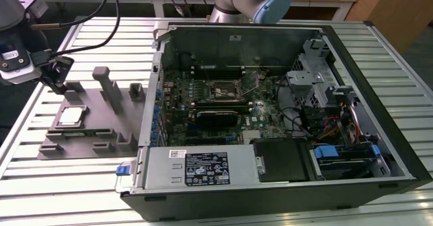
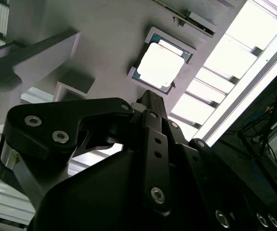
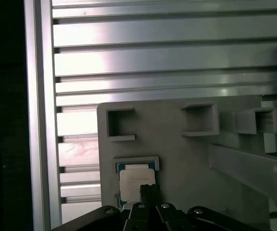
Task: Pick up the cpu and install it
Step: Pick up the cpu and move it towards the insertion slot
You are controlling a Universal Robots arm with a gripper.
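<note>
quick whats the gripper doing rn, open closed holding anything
gripper: closed, holding nothing; it hovers just above the cpu, which lies ungripped in its slot on the grey fixture.

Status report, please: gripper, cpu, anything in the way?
Black gripper near small square silvery-white cpu, not holding it. That cpu lies in grey plastic fixture recess. Nothing between them.

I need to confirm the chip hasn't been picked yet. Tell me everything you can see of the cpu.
The cpu is a small flat square chip with a bright silvery-white top and a thin darker rim. It lies flat, top up, seated in a raised-edge pocket of the grey fixture plate, at the exterior view's left of the open computer case. The gripper hovers above it, apart from it.
</note>
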